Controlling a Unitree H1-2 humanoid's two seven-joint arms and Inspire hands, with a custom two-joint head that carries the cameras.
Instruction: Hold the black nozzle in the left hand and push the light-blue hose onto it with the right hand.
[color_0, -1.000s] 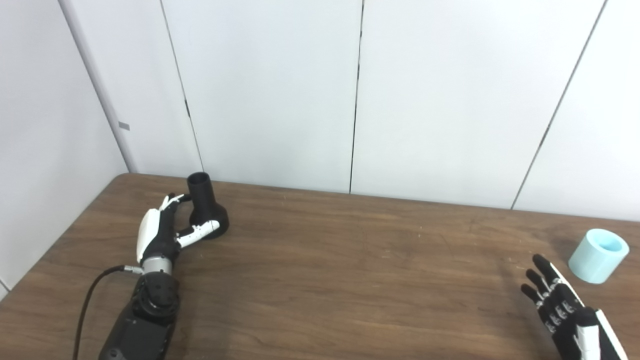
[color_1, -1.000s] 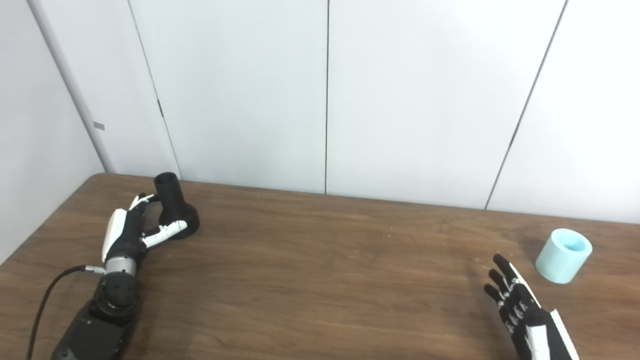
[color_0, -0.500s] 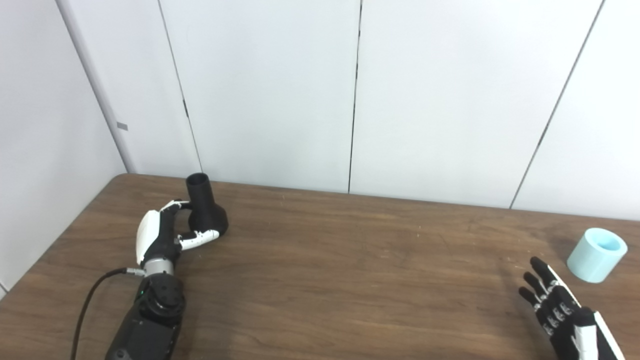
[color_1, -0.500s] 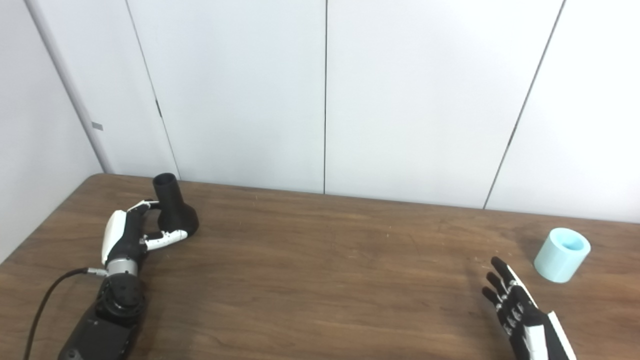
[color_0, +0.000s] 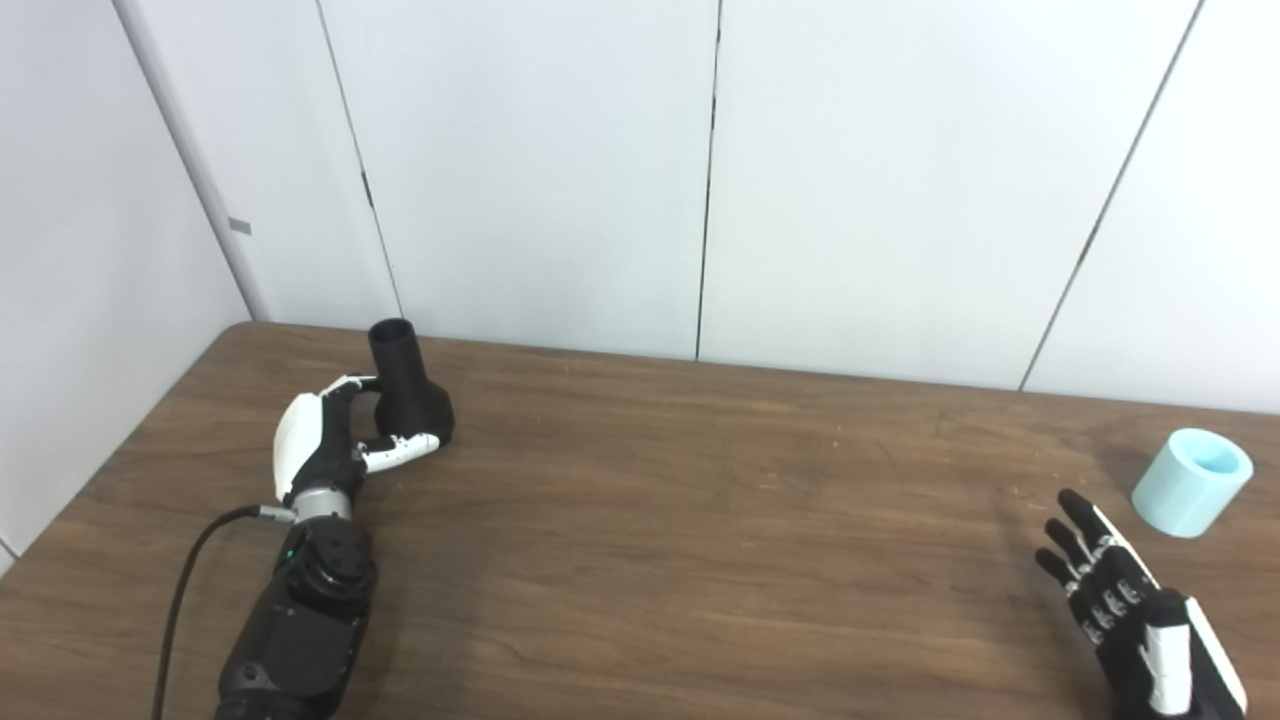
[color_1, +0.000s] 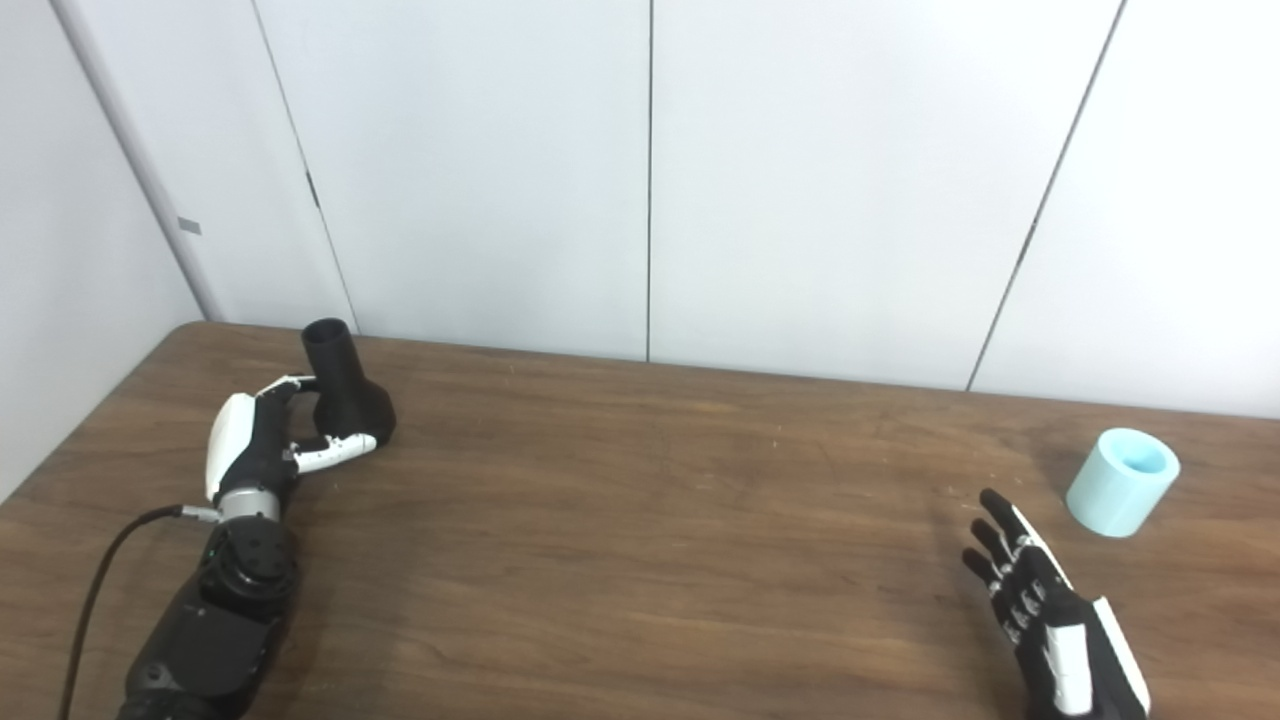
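Progress of the assembly stands at its opening stage. The matte black flared-base plastic nozzle stands upright near the far left corner of the dark wood-grain table, its narrow neck pointing up. The left hand curls around the wide base, thumb in front and fingers behind; whether they press firmly on the base cannot be told, and the nozzle appears to rest on the table, not lifted. The short light-blue cylindrical hose section stands on end near the right edge of the view, well apart from the nozzle. The right hand is empty, fingers spread and extended forward to the left of the hose, near it but not touching.

Judged from this layout, nothing is joined: a secure hold on the nozzle, the pickup of the hose, the bringing together of both parts and the push-on all remain.

Between the two parts lies a broad stretch of bare tabletop. The white panelled wall rises directly behind the table's far edge, close behind the nozzle, so little room exists there. The hose sits close to the right edge of the view, where the tabletop runs on past it.
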